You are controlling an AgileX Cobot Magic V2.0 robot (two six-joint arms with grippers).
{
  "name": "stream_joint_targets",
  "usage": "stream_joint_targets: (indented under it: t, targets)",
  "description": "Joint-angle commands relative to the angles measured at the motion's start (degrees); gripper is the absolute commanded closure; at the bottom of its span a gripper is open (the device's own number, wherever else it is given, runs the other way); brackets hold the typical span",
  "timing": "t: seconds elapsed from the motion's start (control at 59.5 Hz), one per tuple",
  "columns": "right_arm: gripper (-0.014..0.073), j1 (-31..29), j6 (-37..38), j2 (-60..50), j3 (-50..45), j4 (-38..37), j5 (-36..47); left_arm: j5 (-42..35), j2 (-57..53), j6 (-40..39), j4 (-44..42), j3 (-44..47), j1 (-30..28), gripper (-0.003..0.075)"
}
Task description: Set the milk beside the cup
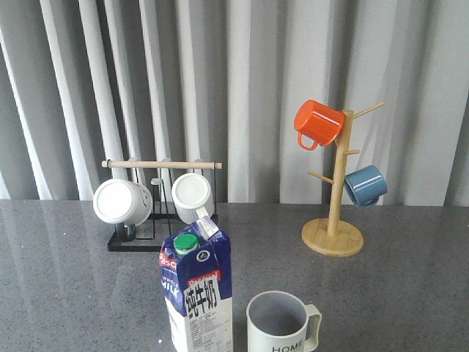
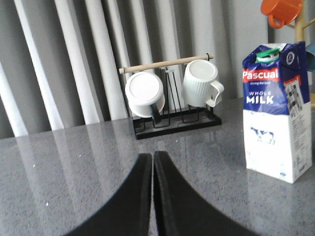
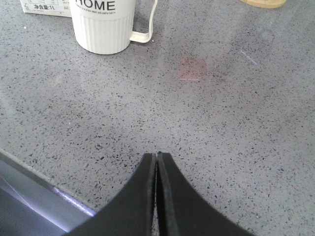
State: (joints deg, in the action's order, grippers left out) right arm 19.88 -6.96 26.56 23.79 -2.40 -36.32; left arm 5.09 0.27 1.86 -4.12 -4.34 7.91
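Cardboard, dark blue over white with a red label and a green screw cap, makes up the milk (image 2: 276, 112), a tall gable-top carton standing upright on the grey speckled table (image 1: 66, 293). From the left gripper (image 2: 152, 162) it sits ahead and off to the right, well clear of the fingertips; nothing touches it. I would judge it fairly heavy if full, its weight low and liable to slosh, and top-heavy enough to tip if nudged near the cap. The printed walls look smooth and a little slippery, and they would dent under a hard squeeze. The flat sides of the lower white half look like the sensible place to take hold, across the narrow width, not the sloped gable.

Just beside the carton, on the side away from the left arm, stands the cup (image 1: 280, 324), a white ribbed mug with a grey inside and black "HOME" lettering, its handle pointing away from the carton. From the right gripper (image 3: 157, 158) the mug lies ahead and to the left, apart from the fingers. The two already stand near each other with only a small gap between them.

Both grippers are clenched, black fingers pressed together, holding nothing.

Farther off beyond the carton, a black wire rack (image 2: 172, 123) carries two white mugs under a wooden bar, and a wooden mug tree (image 1: 333, 220) holds an orange mug (image 1: 318, 123) and a blue mug (image 1: 365, 185).
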Motion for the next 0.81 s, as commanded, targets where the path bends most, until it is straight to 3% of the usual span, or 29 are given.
stream_joint_targets:
  t: [0.0,0.235,0.521,0.79]
  targets:
    - [0.06,-0.17,-0.34,0.29,1.4,-0.11,3.3,-7.26,-1.38,-1.86,0.6,2.89,-1.66,0.0728]
    - [0.06,-0.17,-0.38,0.29,1.4,0.04,3.38,-5.09,-1.65,-3.04,1.85,4.9,-5.64,0.0728]
    - [0.06,-0.17,-0.38,0.29,1.4,0.04,3.38,0.03,-1.6,-3.73,1.91,4.9,-6.17,0.0727]
    - [0.06,-0.17,-0.38,0.29,1.4,0.04,3.38,-2.7,-1.6,-4.9,1.9,4.9,-6.17,0.0727]
